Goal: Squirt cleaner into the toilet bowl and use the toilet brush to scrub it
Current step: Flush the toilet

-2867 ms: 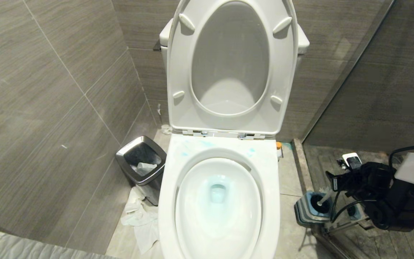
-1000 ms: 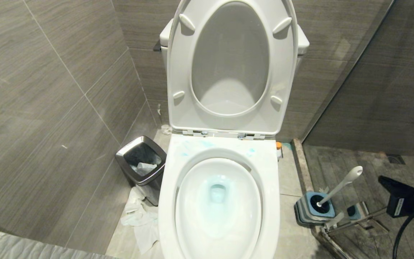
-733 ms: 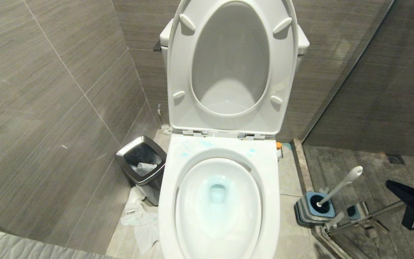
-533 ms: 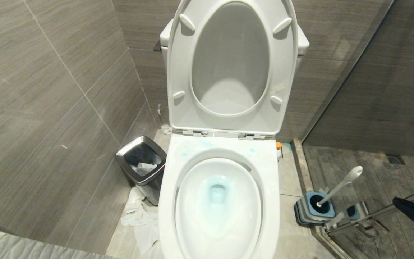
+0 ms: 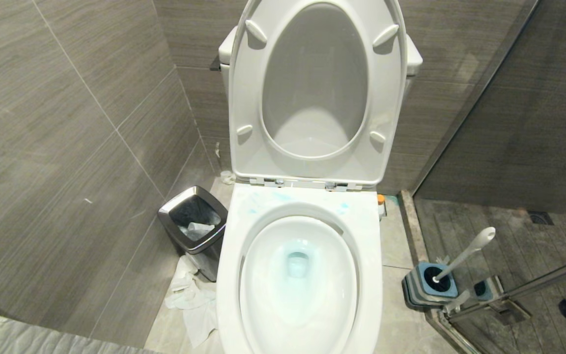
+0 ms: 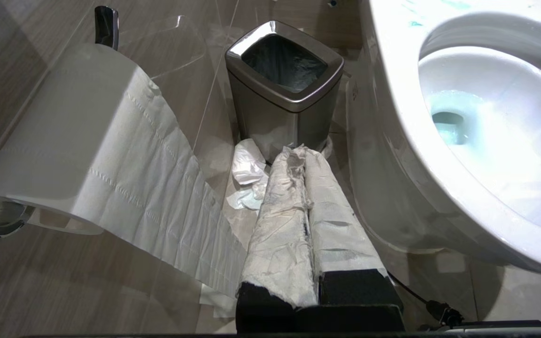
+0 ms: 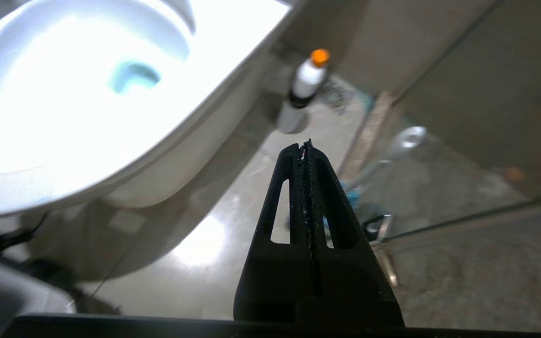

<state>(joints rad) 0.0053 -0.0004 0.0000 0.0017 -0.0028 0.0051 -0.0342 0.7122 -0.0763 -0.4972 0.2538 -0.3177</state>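
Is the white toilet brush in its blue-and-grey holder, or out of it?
In: the long white toilet brush stands tilted, head down in the square blue-and-grey holder.

Toilet bowl (image 5: pixel 298 285): white glossy ceramic, seat and lid raised against the tank. Cleaner (image 5: pixel 297 255): pale turquoise tint around the drain opening, plus blue smears on the rim's rear ledge (bottle not identified). Toilet brush (image 5: pixel 465 253): slim white handle tilted, rounded tip uppermost, black head seated in its holder on the floor to my right of the bowl.
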